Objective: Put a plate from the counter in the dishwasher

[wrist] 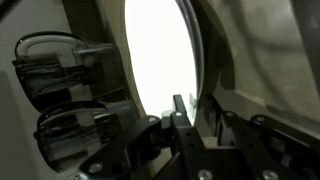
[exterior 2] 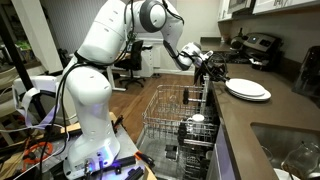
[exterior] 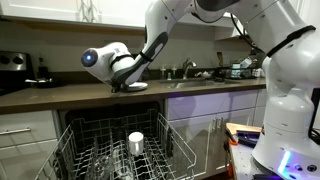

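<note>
The white plate [exterior 2: 247,89] lies on the dark brown counter [exterior 2: 262,122], seemingly on top of another plate. In an exterior view it is a pale disc [exterior: 136,87] under the wrist. My gripper [exterior 2: 213,72] is at its near rim. In the wrist view the plate [wrist: 160,50] fills the top middle, and my fingers [wrist: 195,112] stand close together with its rim between them, not shut on it. The plate still rests on the counter [exterior: 60,95]. The dishwasher [exterior: 120,150] is open below, its wire racks [exterior 2: 175,115] pulled out.
A white upside-down cup [exterior: 136,142] stands in the pulled-out rack, also seen in an exterior view [exterior 2: 197,120]. A sink [exterior 2: 292,152] lies in the counter, with a faucet and clutter [exterior: 190,72] behind. White cabinet fronts [exterior: 25,135] flank the dishwasher. The robot's base [exterior 2: 85,120] stands on a stand.
</note>
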Controlling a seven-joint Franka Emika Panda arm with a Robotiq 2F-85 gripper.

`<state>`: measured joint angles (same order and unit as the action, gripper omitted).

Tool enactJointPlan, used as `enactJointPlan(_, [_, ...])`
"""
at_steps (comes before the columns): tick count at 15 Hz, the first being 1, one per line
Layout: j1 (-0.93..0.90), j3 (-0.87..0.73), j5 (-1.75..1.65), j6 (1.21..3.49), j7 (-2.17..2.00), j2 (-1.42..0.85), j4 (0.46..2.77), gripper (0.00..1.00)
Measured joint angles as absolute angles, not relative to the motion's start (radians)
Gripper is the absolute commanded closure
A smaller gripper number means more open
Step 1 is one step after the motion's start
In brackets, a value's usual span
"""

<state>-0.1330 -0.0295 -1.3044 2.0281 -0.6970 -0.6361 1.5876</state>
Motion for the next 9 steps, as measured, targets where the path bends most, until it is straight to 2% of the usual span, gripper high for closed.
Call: enactJointPlan(9, [-0.130, -0.042, -1.308, 2.029, -0.697, -0.639, 1.588, 0.68])
